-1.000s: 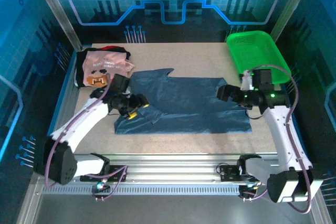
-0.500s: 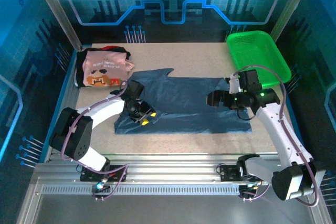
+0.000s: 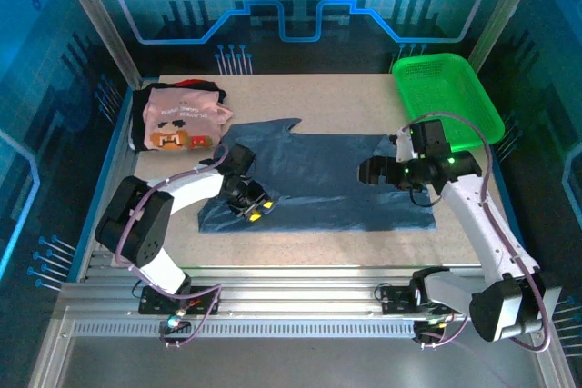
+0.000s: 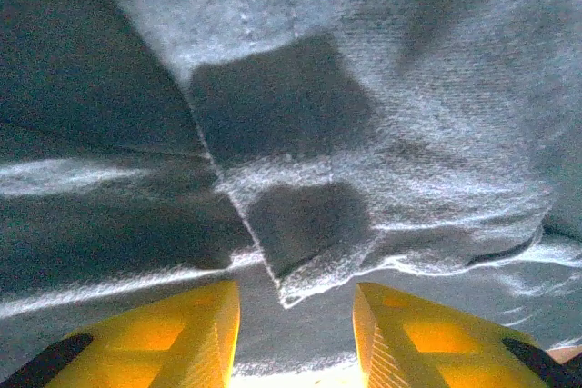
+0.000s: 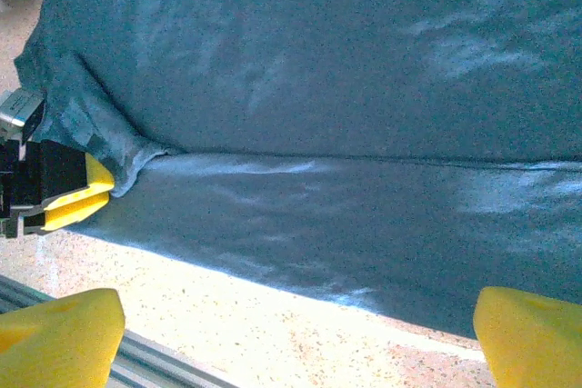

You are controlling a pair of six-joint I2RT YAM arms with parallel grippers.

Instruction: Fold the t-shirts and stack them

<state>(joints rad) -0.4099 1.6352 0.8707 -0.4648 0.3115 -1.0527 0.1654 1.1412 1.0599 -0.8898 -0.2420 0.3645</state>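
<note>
The left gripper (image 3: 255,213) is closing. A second ago its jaws were standing wider and it was hanging near the left end of the blue shirt (image 3: 327,179). Now it is sitting down on the cloth there, towards the near left corner of the shirt, and the arm is tucking in behind it.

In the left wrist view the yellow fingers (image 4: 195,333) are standing partly apart, with a hem (image 4: 291,265) of the shirt lying at the mouth of the gap. Whether the cloth is already being pinched I cannot tell.

The right gripper (image 3: 367,171) is spreading as wide as before, grasping nothing. It is shifting leftwards and is now hanging over the right part of the shirt.

The blue shirt is lying partly folded across the middle of the worktop (image 3: 318,88). The pink shirt (image 3: 180,120) is resting at the far left corner, close beside it.

I judge that the robot is taking hold at the left end to carry on folding, while the right side is still lining up. Stacking is waiting on that.
</note>
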